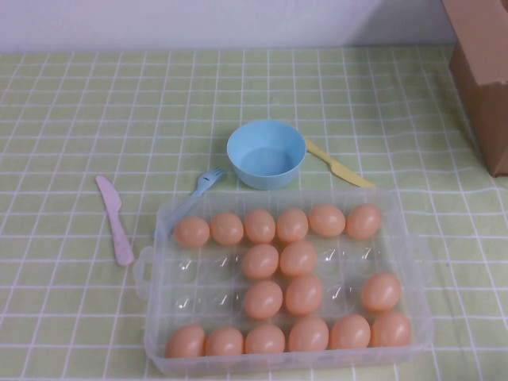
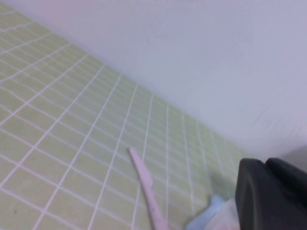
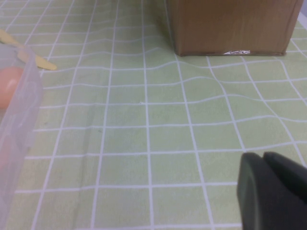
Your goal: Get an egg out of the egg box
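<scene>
A clear plastic egg box (image 1: 419, 262) stands open at the table's near middle, holding several tan eggs (image 1: 260, 261) with some cups bare. Neither arm shows in the high view. My left gripper (image 2: 266, 162) shows only in the left wrist view, its black fingers pressed together, empty, held above the table to the left of the box. My right gripper (image 3: 263, 155) shows only in the right wrist view, fingers together, empty, above the cloth to the right of the box wall (image 3: 19, 110), behind which one egg (image 3: 9, 86) shows.
A light blue bowl (image 1: 266, 153) stands just behind the box. A blue fork (image 1: 198, 190) and a pink knife (image 1: 115, 218) lie to the left, a yellow knife (image 1: 337, 163) behind right. A cardboard box (image 1: 484, 71) stands at the far right.
</scene>
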Robot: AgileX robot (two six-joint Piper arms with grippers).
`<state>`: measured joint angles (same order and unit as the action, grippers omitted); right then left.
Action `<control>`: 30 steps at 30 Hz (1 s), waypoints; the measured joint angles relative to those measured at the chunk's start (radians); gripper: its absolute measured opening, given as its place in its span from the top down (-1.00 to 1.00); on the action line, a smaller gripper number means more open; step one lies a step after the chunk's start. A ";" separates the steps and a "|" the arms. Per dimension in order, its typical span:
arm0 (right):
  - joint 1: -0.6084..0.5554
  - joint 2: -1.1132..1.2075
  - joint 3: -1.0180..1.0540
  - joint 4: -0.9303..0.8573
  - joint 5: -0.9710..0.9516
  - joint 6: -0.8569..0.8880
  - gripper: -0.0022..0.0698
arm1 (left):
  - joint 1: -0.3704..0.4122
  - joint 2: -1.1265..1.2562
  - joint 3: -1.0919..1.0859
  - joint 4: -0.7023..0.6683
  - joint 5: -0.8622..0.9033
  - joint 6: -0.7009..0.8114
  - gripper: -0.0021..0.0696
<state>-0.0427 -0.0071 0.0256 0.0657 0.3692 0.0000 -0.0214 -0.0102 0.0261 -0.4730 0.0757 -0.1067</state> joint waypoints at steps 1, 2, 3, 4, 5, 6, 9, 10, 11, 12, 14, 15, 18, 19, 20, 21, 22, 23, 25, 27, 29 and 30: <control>0.000 0.000 0.000 0.000 0.000 0.000 0.99 | 0.000 0.000 0.000 -0.025 -0.023 -0.010 0.96; 0.000 0.000 0.000 0.000 0.000 0.000 0.99 | 0.000 0.000 0.000 -0.046 -0.046 -0.019 0.96; 0.000 0.000 0.000 0.000 0.000 0.000 0.99 | 0.000 0.000 0.000 -0.060 -0.063 -0.023 0.96; 0.000 0.000 0.000 0.000 0.000 0.000 0.99 | 0.000 0.000 0.000 -0.068 -0.076 -0.028 0.96; 0.000 0.000 0.000 0.000 0.000 0.000 0.99 | 0.000 0.000 0.000 -0.074 -0.076 -0.030 0.96; 0.000 0.000 0.000 0.000 0.000 0.000 0.99 | 0.000 0.000 0.000 -0.078 -0.076 -0.032 0.96; 0.000 0.000 0.000 0.000 0.000 0.000 0.99 | 0.000 0.000 0.000 -0.082 -0.083 -0.032 0.96; 0.000 0.000 0.000 0.000 0.000 0.000 0.99 | 0.000 0.000 0.000 -0.085 -0.086 -0.034 0.96; 0.000 0.000 0.000 0.000 0.000 0.000 0.99 | 0.000 0.000 0.000 -0.089 -0.090 -0.039 0.96; 0.000 0.000 0.000 0.000 0.000 0.000 0.99 | 0.000 0.000 0.000 -0.095 -0.089 -0.045 0.96; 0.000 0.000 0.000 0.000 0.000 0.000 0.99 | 0.000 0.000 0.000 -0.102 -0.076 -0.063 0.96; 0.000 0.000 0.000 0.000 0.000 0.000 0.99 | 0.000 0.000 0.000 -0.104 -0.049 -0.070 0.96; 0.000 0.000 0.000 0.000 0.000 0.000 0.99 | 0.000 0.002 -0.040 -0.093 0.103 -0.077 0.96; 0.000 0.000 0.000 0.000 0.000 0.000 0.99 | 0.000 0.011 -0.069 -0.080 0.152 -0.077 0.96; 0.000 0.000 0.000 0.000 0.000 0.000 0.99 | 0.000 0.031 -0.104 -0.057 0.208 -0.077 0.96; 0.000 0.000 0.000 0.000 0.000 0.000 0.99 | 0.000 0.058 -0.142 -0.030 0.262 -0.075 0.96; 0.000 0.000 0.000 0.000 0.000 0.000 0.99 | 0.000 0.076 -0.167 -0.006 0.305 -0.070 0.96; 0.000 0.000 0.000 0.000 0.000 0.000 0.99 | 0.000 0.118 -0.218 0.032 0.355 -0.057 0.96; 0.000 0.000 0.000 0.000 0.000 0.000 0.99 | 0.000 0.189 -0.296 0.081 0.452 -0.007 0.96; 0.000 0.000 0.000 0.000 0.000 0.000 0.99 | 0.000 0.273 -0.383 0.119 0.534 0.057 0.96; 0.000 0.000 0.000 0.000 0.000 0.000 0.99 | 0.000 0.362 -0.467 0.147 0.623 0.134 0.96; 0.000 0.000 0.000 0.000 0.000 0.000 0.99 | 0.000 0.399 -0.500 0.154 0.657 0.163 0.96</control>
<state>-0.0427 -0.0071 0.0256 0.0657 0.3692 0.0000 -0.0214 0.3888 -0.4735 -0.3187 0.7332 0.0567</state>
